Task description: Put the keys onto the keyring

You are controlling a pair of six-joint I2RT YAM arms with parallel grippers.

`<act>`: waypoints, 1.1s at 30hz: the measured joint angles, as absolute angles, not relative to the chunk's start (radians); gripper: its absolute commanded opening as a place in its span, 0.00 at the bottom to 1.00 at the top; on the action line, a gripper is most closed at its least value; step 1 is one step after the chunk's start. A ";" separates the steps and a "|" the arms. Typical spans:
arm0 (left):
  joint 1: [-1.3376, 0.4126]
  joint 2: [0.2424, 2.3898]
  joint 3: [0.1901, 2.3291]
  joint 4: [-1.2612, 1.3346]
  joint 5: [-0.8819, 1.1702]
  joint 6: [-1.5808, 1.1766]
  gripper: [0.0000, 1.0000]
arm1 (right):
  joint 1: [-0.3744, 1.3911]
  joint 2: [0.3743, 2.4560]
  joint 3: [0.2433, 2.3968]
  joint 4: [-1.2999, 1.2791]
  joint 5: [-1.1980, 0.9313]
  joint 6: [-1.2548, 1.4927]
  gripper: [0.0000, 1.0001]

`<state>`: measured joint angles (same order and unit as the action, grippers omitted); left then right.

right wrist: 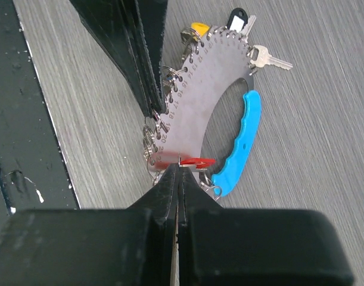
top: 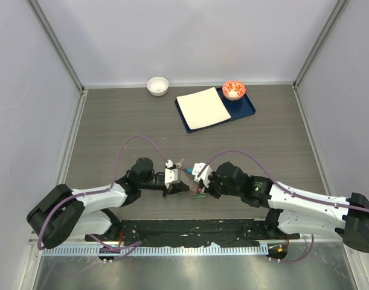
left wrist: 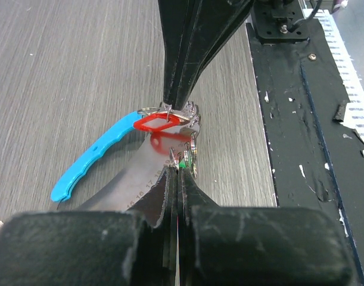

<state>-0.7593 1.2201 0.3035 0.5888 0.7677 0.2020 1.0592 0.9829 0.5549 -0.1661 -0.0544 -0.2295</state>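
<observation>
The keyring [right wrist: 205, 89] is a grey numbered metal crescent with small wire loops along its rim and a light blue plastic piece [right wrist: 244, 137]. It sits between both grippers, just above the table [top: 187, 181]. My left gripper [left wrist: 179, 167] is shut on the crescent's outer edge [left wrist: 134, 176], beside a green key [left wrist: 183, 159]. My right gripper [right wrist: 179, 165] is shut on the red key [right wrist: 196, 161], held at the crescent's end near the blue piece [left wrist: 92, 155]. The red key also shows in the left wrist view [left wrist: 161, 123]. Yellow [right wrist: 199, 28], black [right wrist: 236, 18] and plain silver [right wrist: 268, 58] keys hang on the far rim.
A white bowl [top: 157, 85] stands at the back. A blue tray [top: 247, 109] at the back right holds a white square plate [top: 202, 107] and a red bowl [top: 234, 90]. A black strip [top: 190, 229] runs along the near table edge.
</observation>
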 measured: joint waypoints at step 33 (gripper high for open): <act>-0.805 1.220 0.302 0.555 0.770 0.253 0.00 | 1.088 1.034 0.576 -0.179 -0.148 -0.313 0.01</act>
<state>-0.8055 1.2201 0.3023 0.5549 0.7704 0.2527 1.0878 1.0340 0.5762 -0.1791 -0.1482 -0.3130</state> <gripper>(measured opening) 0.010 0.029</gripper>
